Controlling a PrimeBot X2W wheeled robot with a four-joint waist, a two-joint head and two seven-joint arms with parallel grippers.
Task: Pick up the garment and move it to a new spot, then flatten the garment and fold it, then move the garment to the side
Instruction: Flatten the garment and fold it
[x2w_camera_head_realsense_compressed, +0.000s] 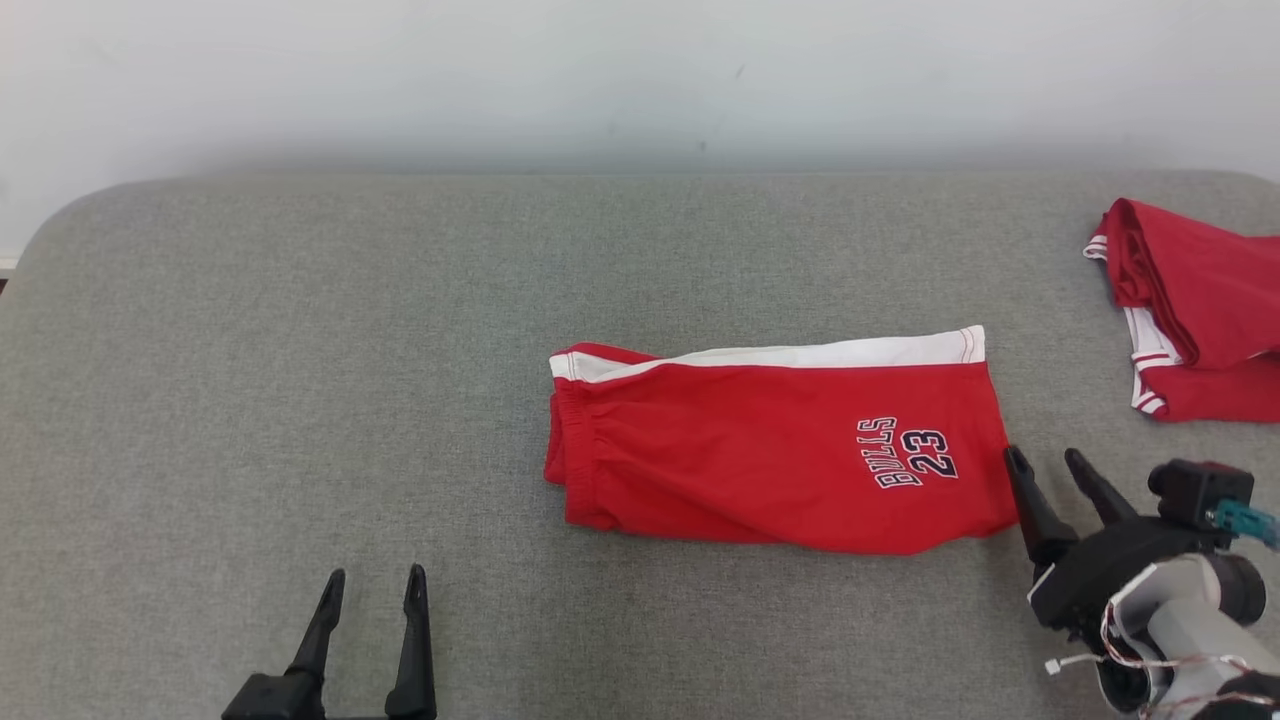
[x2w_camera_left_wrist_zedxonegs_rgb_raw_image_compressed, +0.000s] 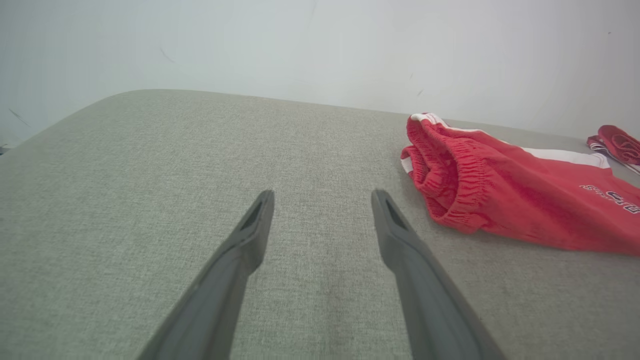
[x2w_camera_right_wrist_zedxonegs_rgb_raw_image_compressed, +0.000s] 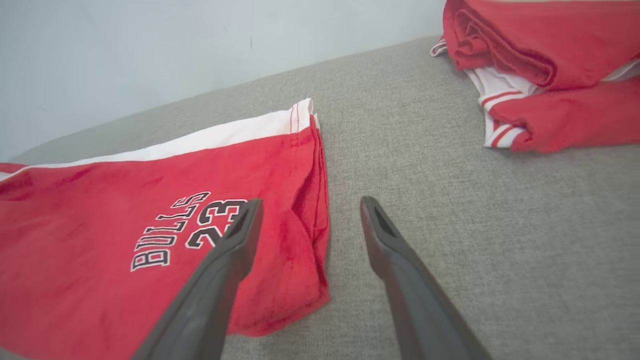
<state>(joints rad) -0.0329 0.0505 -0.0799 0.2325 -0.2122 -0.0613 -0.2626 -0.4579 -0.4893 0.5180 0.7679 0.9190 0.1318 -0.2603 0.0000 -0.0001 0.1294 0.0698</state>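
Holding the right gripper (x2w_camera_head_realsense_compressed: 1045, 457) with its two long dark fingers spread wide, clasping nothing. Poising its left fingertip right at the hem edge of the red folded fabric shorts (x2w_camera_head_realsense_compressed: 760, 460) with the white side band and the "BULLS 23" print, perhaps just touching the cloth, though hard telling from above. Looking along the right gripper (x2w_camera_right_wrist_zedxonegs_rgb_raw_image_compressed: 311, 202): finding the shorts (x2w_camera_right_wrist_zedxonegs_rgb_raw_image_compressed: 100, 225) lying flat under and to the left of the left finger, the print just beside that fingertip, and the grey woven-fabric surface (x2w_camera_right_wrist_zedxonegs_rgb_raw_image_compressed: 500, 225) showing bare between the fingers and to their right. Spotting a second folded red garment with white striped trim (x2w_camera_head_realsense_compressed: 1200, 310) ahead and to the right of this gripper, well apart from the shorts. Holding the left gripper (x2w_camera_head_realsense_compressed: 375, 573) equally wide and empty over the grey surface. Looking along the left gripper (x2w_camera_left_wrist_zedxonegs_rgb_raw_image_compressed: 322, 192): finding the gathered waistband end of the shorts (x2w_camera_left_wrist_zedxonegs_rgb_raw_image_compressed: 500, 200) ahead and to the right of its fingertips, near but apart.
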